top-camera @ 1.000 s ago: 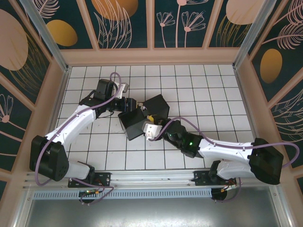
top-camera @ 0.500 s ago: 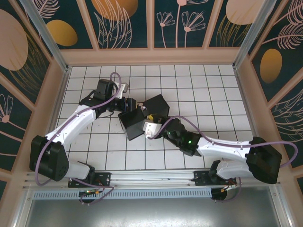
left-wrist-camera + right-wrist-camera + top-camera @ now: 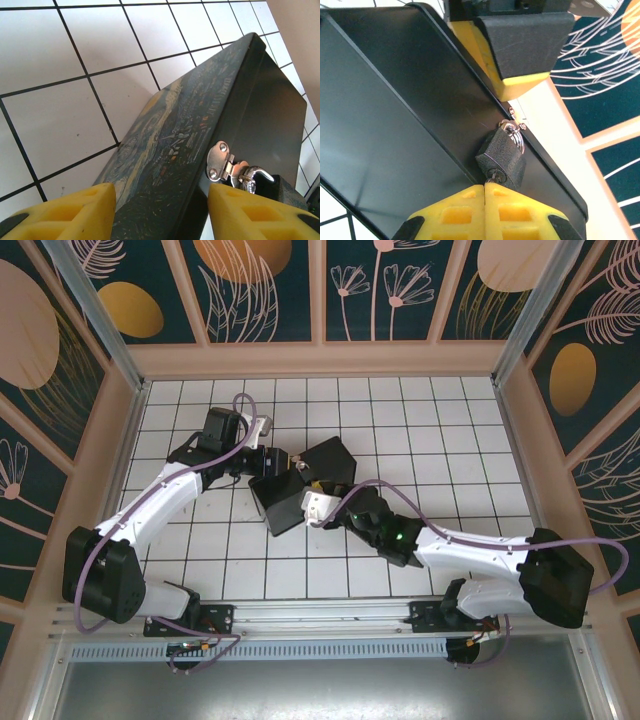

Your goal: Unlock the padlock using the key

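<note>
Two arms at a black box (image 3: 285, 505) on the white tiled desk (image 3: 450, 440). The box is the reference for all positions; it stands tilted, its painted lid facing the left wrist camera and its plain black side facing the right wrist camera.

Padlock (image 3: 502, 157): dark, hanging by its thin shackle from the silver hasp (image 3: 221, 162) on the box's front edge, its body lying against the black side.

Right hand (image 3: 485, 192): its yellow fingers are pressed together, tips directly under the padlock's lower end. A small metal piece (image 3: 493, 176) shows between the tips and the padlock; whether it is the key cannot be told.

Left hand (image 3: 162, 200): at the far side of the box from the right hand, its yellow fingers (image 3: 65, 210) spread with the end of the box between them, one by the painted lid, the other by the black side just below the hasp. Whether they press on the box cannot be told
</note>
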You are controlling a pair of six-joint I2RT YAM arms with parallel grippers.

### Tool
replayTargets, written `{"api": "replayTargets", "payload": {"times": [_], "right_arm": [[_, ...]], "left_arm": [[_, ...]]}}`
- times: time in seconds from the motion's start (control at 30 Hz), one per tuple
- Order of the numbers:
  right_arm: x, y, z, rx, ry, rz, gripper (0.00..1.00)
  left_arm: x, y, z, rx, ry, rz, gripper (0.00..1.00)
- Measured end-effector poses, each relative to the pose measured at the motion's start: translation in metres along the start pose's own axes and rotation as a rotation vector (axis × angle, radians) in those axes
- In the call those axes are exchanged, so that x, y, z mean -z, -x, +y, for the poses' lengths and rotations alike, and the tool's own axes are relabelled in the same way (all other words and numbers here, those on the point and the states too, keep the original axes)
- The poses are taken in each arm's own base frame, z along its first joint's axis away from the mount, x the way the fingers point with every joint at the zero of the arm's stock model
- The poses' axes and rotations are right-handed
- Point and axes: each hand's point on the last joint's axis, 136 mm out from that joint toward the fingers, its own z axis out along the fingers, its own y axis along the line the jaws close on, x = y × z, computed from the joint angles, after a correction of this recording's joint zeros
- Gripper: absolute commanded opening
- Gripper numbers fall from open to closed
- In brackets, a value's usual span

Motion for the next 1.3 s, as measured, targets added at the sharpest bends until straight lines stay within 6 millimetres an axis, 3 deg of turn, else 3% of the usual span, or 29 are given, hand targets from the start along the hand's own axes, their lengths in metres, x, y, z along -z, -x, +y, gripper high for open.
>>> {"api": "replayTargets", "payload": {"times": [0.37, 0.5, 0.6, 0.93, 1.13, 1.3], "right_arm": [[0.000, -0.002, -0.001, -0.379, -0.005, 0.015, 0.01], [-0.001, -0.007, -0.011, -0.548, -0.024, 0.017, 0.02], [0.001, -0.009, -0.020, -0.637, -0.041, 0.010, 0.10], [0.005, -0.013, -0.043, -0.737, -0.052, -0.027, 0.07], [0.015, -0.012, -0.064, -0.851, -0.046, -0.069, 0.34], [0.011, 0.021, -0.085, -0.862, 0.016, -0.125, 0.45]], "left_arm": [[0.000, -0.012, -0.005, -0.006, -0.046, 0.023, 0.52], [0.000, -0.013, -0.006, -0.008, -0.052, 0.025, 0.52], [0.000, -0.013, -0.007, -0.011, -0.052, 0.024, 0.52], [0.003, -0.012, -0.008, -0.016, -0.052, 0.016, 0.52], [0.006, -0.009, -0.009, -0.018, -0.046, 0.004, 0.54], [0.012, 0.003, -0.012, -0.023, -0.032, -0.032, 0.56]]}}
